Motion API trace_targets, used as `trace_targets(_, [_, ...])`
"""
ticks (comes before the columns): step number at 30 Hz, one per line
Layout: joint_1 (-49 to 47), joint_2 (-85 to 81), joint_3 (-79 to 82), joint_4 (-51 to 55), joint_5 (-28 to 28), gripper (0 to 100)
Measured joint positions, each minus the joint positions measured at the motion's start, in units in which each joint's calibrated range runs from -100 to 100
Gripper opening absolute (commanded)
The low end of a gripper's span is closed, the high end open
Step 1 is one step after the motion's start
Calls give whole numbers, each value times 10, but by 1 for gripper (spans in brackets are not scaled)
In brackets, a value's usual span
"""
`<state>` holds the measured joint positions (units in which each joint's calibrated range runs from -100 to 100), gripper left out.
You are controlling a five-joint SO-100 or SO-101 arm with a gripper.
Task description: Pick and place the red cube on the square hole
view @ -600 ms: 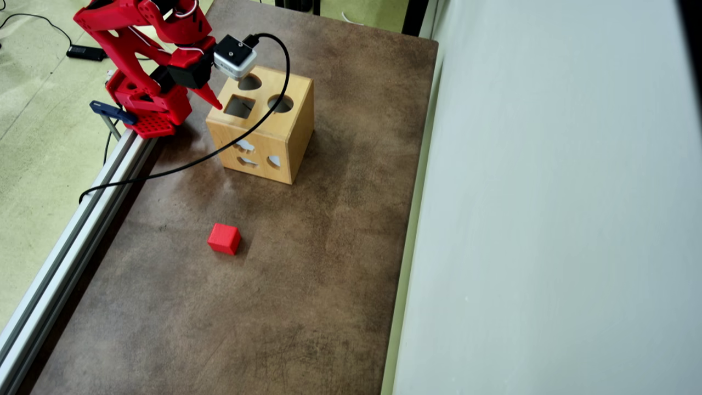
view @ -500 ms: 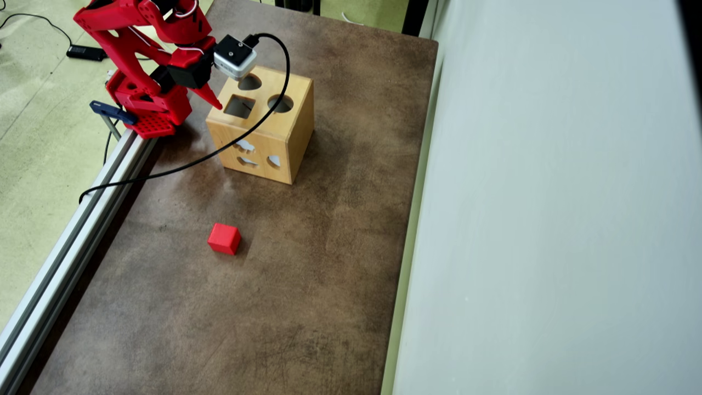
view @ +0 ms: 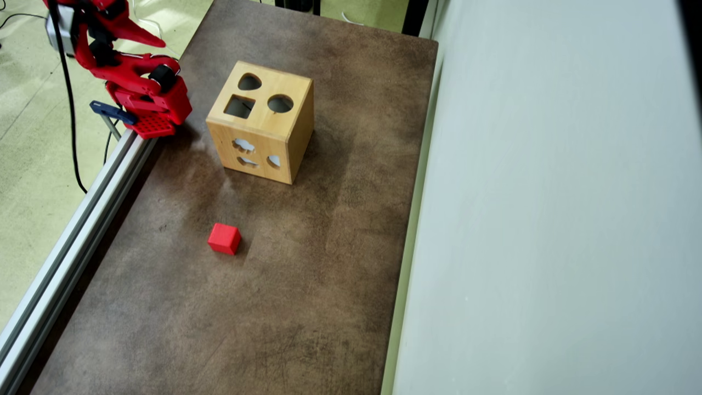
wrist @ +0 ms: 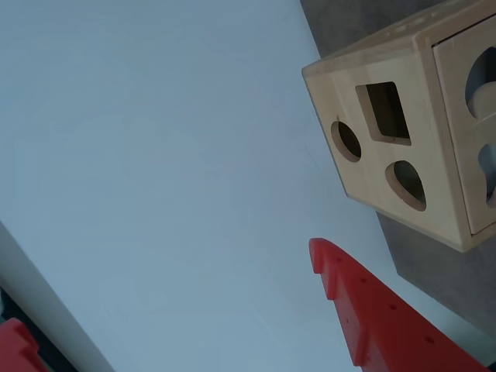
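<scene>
The red cube (view: 224, 239) lies alone on the brown table, below the light wooden box (view: 285, 131) in the overhead view. The square hole (view: 239, 106) is on the left of the box's top face, and the wrist view shows the square hole (wrist: 385, 113) at upper right. My gripper (wrist: 164, 285) is open and empty: one red finger (wrist: 364, 310) at the lower right, the other jaw only a red bit in the bottom-left corner. In the overhead view one finger (view: 143, 35) points right at the top-left corner, well off the box and far from the cube.
The box top also has a round hole (view: 280, 103) and a teardrop hole (view: 249, 82). A pale wall (view: 548, 197) runs along the table's right side. An aluminium rail (view: 71, 241) borders the left edge, with the arm's base (view: 153, 109) clamped at its top.
The arm has swung up and left, off the box's top corner, into the top-left corner of the overhead view. The box top is now uncovered. The cube has not moved.
</scene>
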<state>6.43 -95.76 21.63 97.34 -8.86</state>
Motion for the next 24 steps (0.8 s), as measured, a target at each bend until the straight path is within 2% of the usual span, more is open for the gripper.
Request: trace_targets(24, [1, 0, 0, 0, -6, 51])
